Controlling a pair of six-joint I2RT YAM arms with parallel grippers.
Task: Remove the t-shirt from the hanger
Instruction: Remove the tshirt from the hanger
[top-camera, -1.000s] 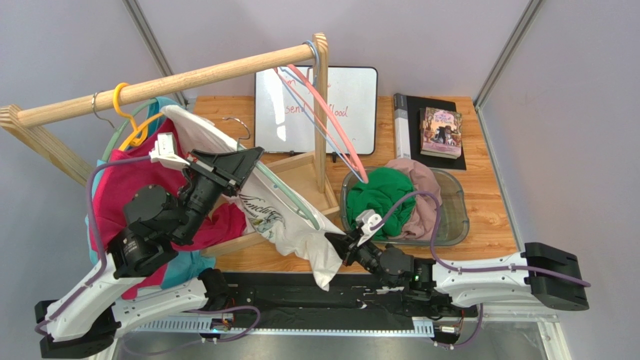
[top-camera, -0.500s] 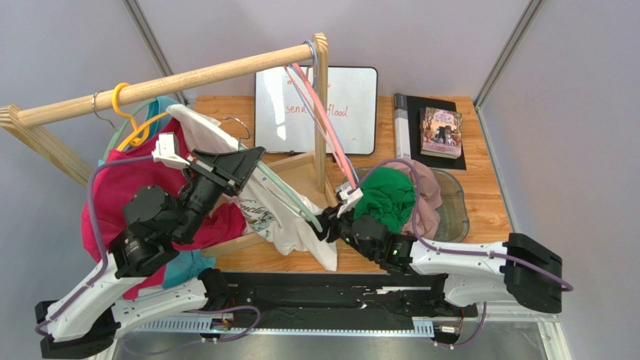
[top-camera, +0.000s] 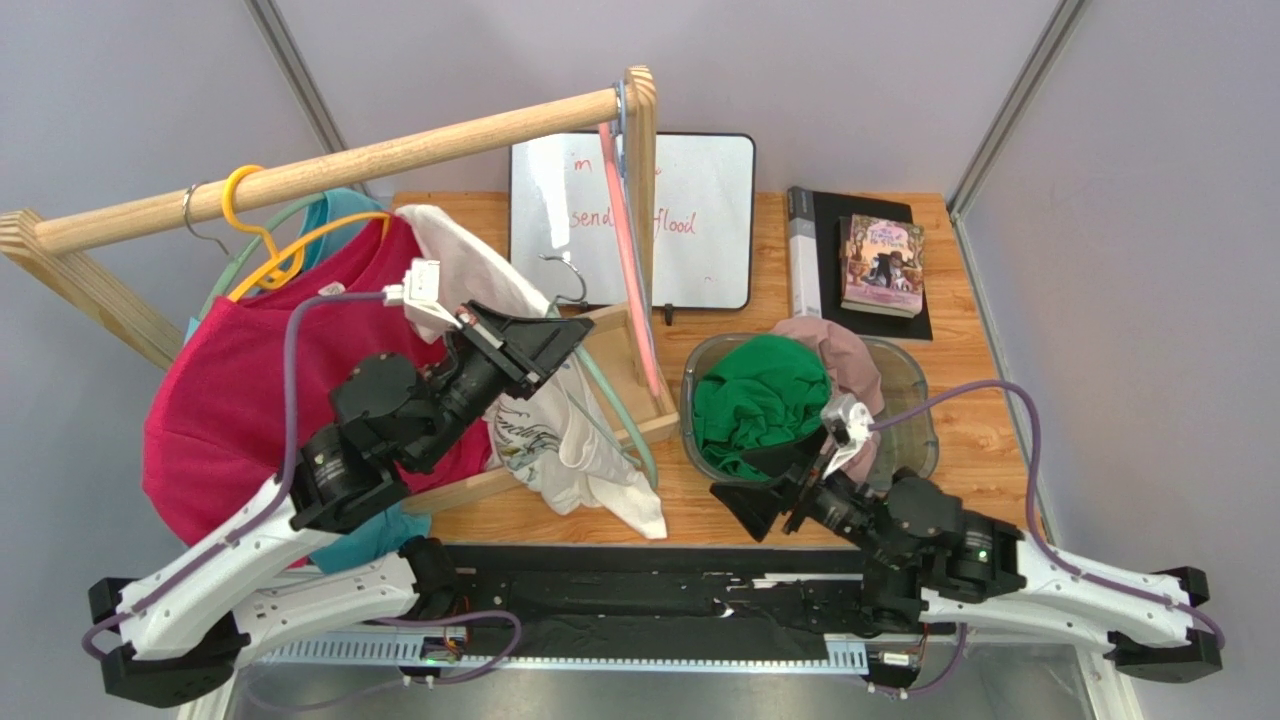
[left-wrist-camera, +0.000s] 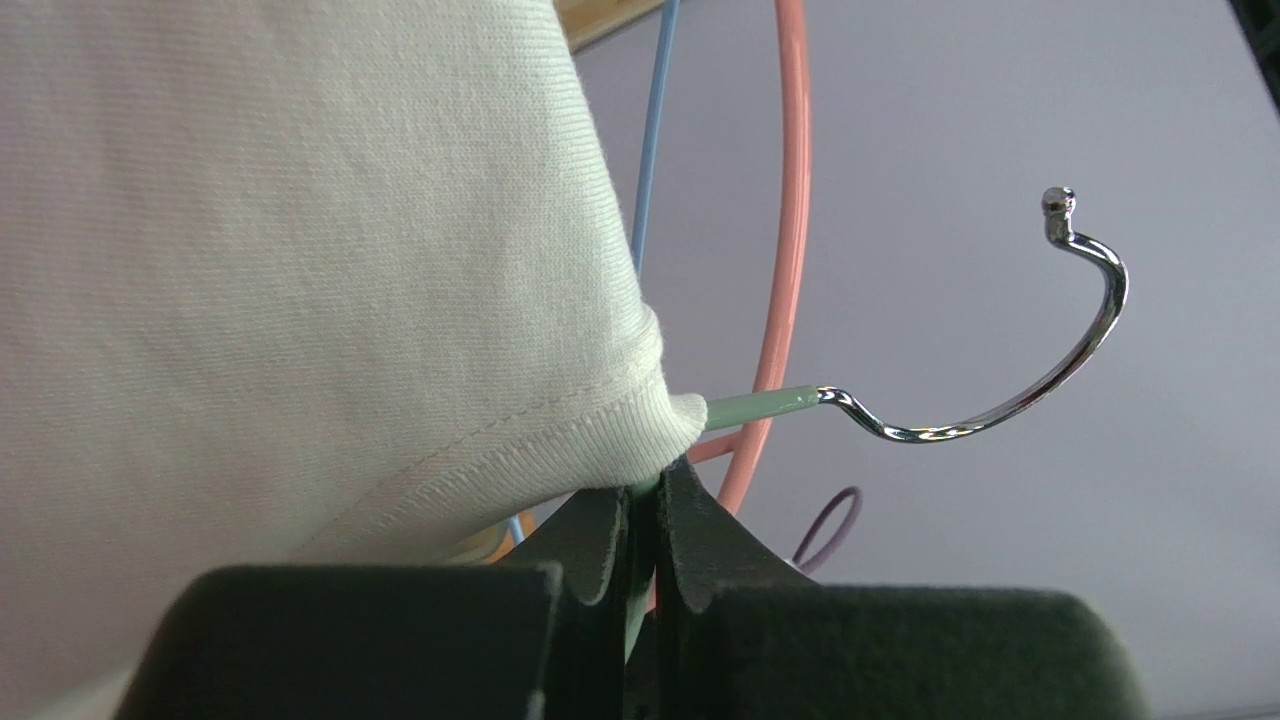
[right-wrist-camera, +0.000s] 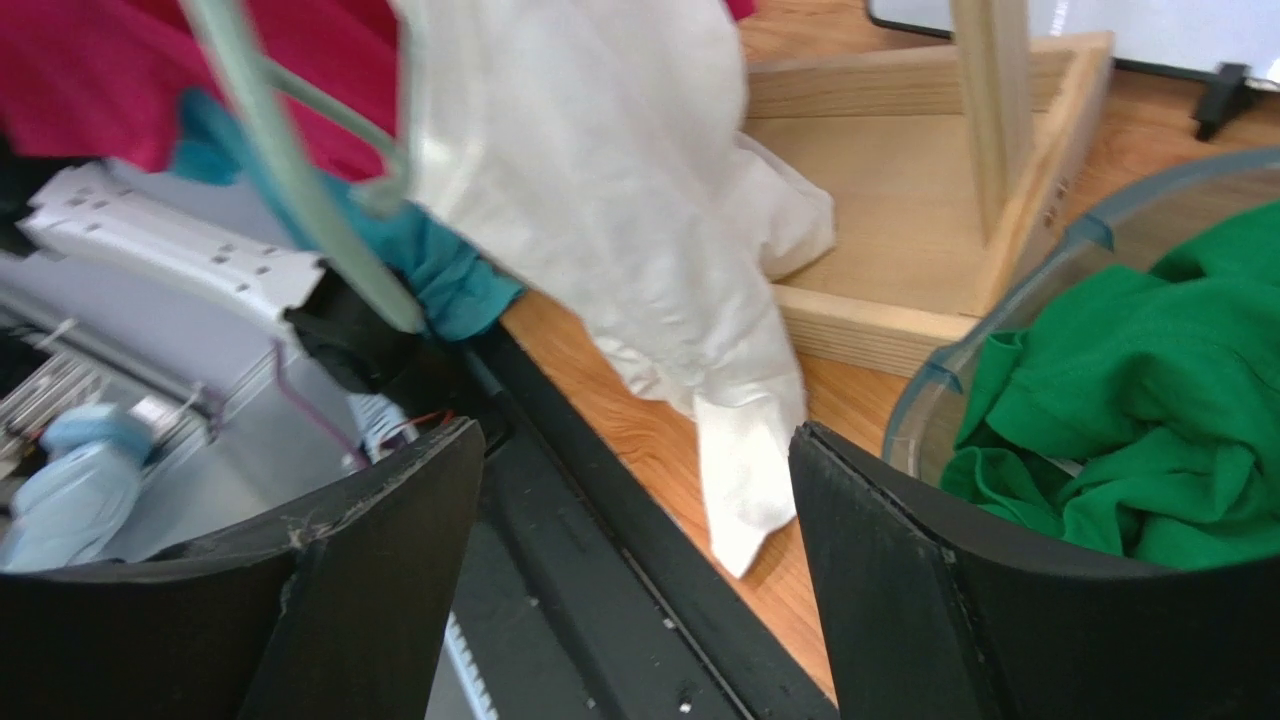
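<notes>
Right end effector (top-camera: 766, 483): jaws spread wide, holding nothing. A second ago it pinched the t-shirt (top-camera: 564, 435) by the hanger's lower end. It has since let go and drawn back to the near right, in front of the bin (top-camera: 920, 435).

Left end effector (left-wrist-camera: 643, 510): closed on the hanger (left-wrist-camera: 759, 405) at its mint-green neck, just below the chrome hook (left-wrist-camera: 1022, 398). It has swung the hanger a little to the right. The hook hangs free in the air, off the wooden rail (top-camera: 376, 158).

T-shirt, white, printed: draped on the hanger, left of the bin and in front of the rack's base. The collar is bunched against the left fingers (left-wrist-camera: 601, 540). The tail (right-wrist-camera: 744, 480) hangs loose and reaches down to the surface (right-wrist-camera: 661, 435) near its near edge.

Reading for you: the tug on the cloth looks finished, but the shirt has not come off, since the collar still sits round the hanger's neck. The task is partly done at best. You will likely need a fresh grasp with the right arm, on the hanger's bare lower end, so the left can let go.
</notes>
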